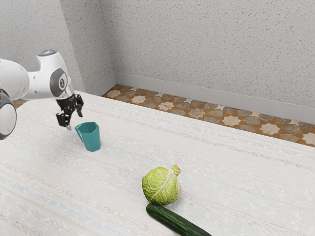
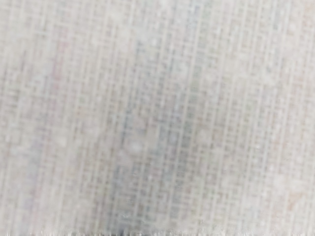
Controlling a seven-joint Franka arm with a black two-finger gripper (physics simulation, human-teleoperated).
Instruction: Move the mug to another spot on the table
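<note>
Plainly, the teal mug (image 1: pixel 89 136) stands upright on the pale table (image 1: pixel 231 162), mouth up, toward the exterior view's left. Its walls look faceted and narrow toward the base. I judge it light, rigid and rather slick, so a squeeze low on the taper could slip. The better hold is probably near the rim, either across the mouth or with one finger inside and one outside the wall. Whether it has a handle is hard to make out; none shows on the near side.

The gripper (image 1: pixel 66 121) hangs just beside the mug, up and to the exterior view's left. It is clear of the mug, its fingers apart with nothing between them.

A cabbage (image 1: pixel 161 185) lies well apart from the mug, with a cucumber (image 1: pixel 174 222) just below it that the frame's lower edge cuts off. In the wrist view the table (image 2: pixel 157 118) is a blurred weave.
</note>
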